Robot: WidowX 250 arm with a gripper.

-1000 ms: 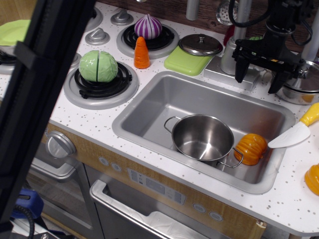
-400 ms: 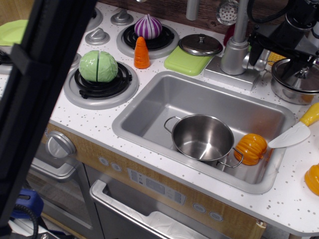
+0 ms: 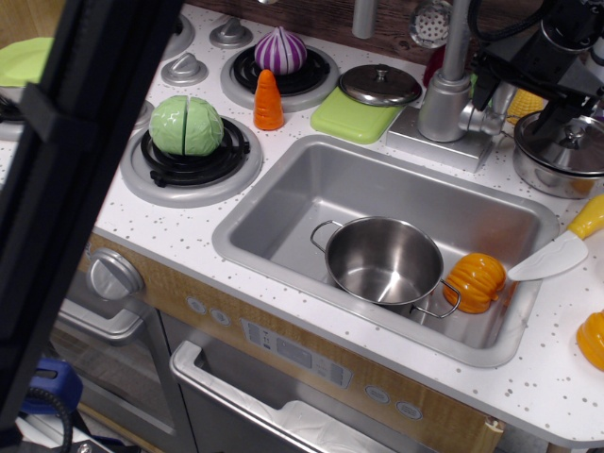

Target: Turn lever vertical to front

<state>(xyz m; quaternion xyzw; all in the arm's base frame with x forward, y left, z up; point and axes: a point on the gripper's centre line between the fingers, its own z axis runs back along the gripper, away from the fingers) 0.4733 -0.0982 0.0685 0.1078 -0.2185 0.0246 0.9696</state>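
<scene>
The lever (image 3: 488, 119) is a short silver stub sticking out to the right from the low part of the faucet body (image 3: 444, 106), at the back of the sink. My black gripper (image 3: 517, 107) hangs at the far right, just right of and above the lever. Its jaws are open and empty. The left finger (image 3: 481, 87) is close above the lever, and I cannot tell whether it touches. The right finger (image 3: 553, 125) is over the lidded pot (image 3: 566, 151). The lever's slim arm is hard to make out.
The sink (image 3: 283, 203) holds a steel pot (image 3: 382, 260) and an orange pumpkin (image 3: 475, 281). A toy knife (image 3: 566, 247) lies on its right rim. A green pad with a lid (image 3: 379, 87), a carrot (image 3: 268, 100), an onion (image 3: 281, 49) and a cabbage (image 3: 186, 125) are to the left.
My gripper has moved from in front of the faucet base to the right and back, uncovering the lever stub. In the last half second it has barely shifted.
</scene>
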